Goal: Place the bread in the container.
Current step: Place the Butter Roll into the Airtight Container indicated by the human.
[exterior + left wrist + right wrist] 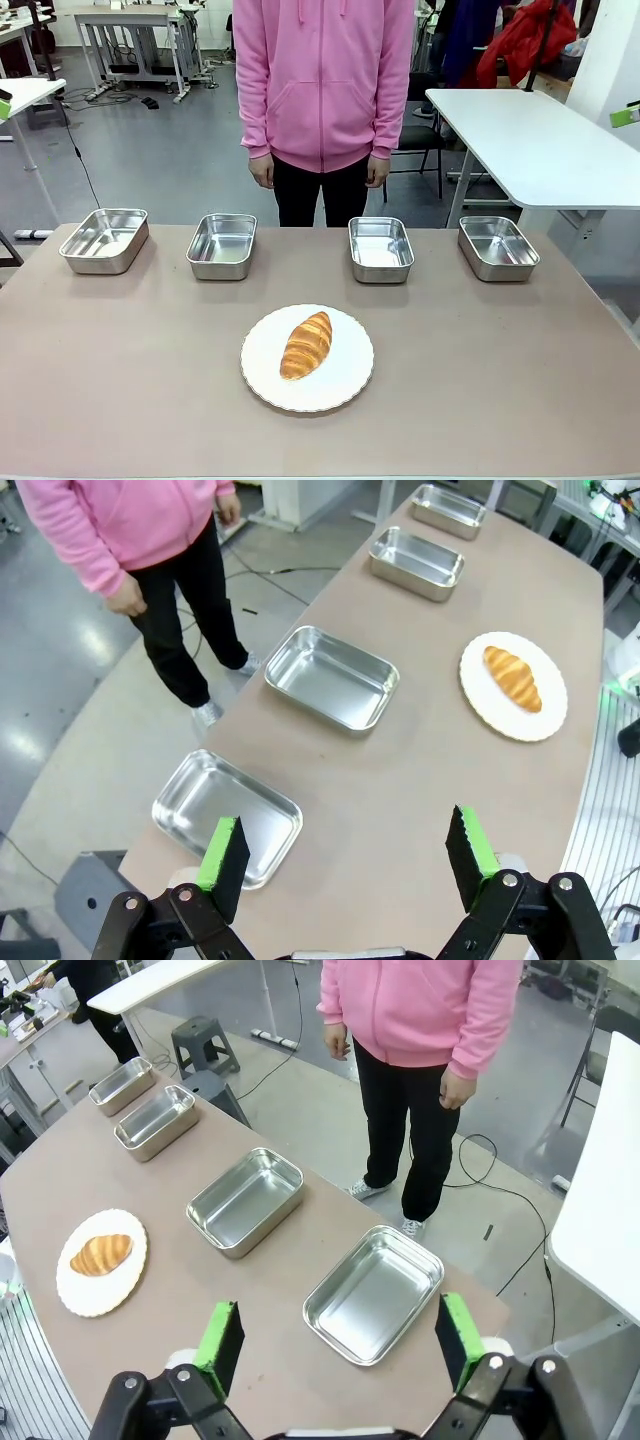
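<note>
The bread (306, 345), a golden-brown ridged roll, lies on a round white plate (345, 390) at the table's front middle. Several alike shiny steel containers stand empty in a row along the far side, among them one left of middle (222, 245) and one right of middle (381, 248). My left gripper (345, 845) hangs open high above the table's left end, near the end container (227, 815), with the bread (512, 678) far off. My right gripper (338, 1335) is open above the right end container (374, 1293), far from the bread (101, 1254).
A person in a pink hoodie (325, 80) stands at the far edge, hands (262, 172) hanging at the sides. A white table (540, 140) stands at the back right. Bare tabletop (480, 380) surrounds the plate.
</note>
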Available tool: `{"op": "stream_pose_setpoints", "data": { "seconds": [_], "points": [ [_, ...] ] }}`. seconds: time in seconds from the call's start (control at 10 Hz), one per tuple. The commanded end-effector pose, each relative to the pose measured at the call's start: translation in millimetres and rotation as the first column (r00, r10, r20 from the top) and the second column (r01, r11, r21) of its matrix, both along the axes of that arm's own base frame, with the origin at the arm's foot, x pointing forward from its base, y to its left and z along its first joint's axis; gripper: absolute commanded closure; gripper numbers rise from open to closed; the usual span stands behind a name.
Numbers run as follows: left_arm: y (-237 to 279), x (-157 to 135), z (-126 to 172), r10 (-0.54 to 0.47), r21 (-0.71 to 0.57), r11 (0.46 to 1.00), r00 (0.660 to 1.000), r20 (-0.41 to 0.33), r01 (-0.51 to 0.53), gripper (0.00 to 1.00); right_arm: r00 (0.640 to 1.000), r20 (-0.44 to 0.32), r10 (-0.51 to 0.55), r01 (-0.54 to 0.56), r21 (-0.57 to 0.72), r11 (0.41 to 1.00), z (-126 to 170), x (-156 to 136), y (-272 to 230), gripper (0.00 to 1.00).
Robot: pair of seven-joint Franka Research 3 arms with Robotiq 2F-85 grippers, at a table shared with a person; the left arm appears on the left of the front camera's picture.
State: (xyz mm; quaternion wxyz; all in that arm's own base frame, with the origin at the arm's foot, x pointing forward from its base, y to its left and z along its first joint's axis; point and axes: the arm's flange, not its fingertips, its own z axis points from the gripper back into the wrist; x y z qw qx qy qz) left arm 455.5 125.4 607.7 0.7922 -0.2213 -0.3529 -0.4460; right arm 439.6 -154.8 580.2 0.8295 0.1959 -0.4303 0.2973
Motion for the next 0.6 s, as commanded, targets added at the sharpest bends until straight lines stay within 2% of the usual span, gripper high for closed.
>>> {"op": "stream_pose_setpoints", "data": {
  "seconds": [0.0,0.5],
  "points": [
    [-1.7,-0.2,1.2,-0.006,-0.004,1.000,1.000,0.004,0.006,0.00,1.000,0.013,0.006,-0.006,0.009,1.000,0.7,1.3,0.3,0.00],
    [-1.7,-0.2,1.2,-0.006,-0.004,1.000,1.000,0.004,0.006,0.00,1.000,0.013,0.006,-0.006,0.009,1.000,0.7,1.3,0.3,0.00]
  ]
}}
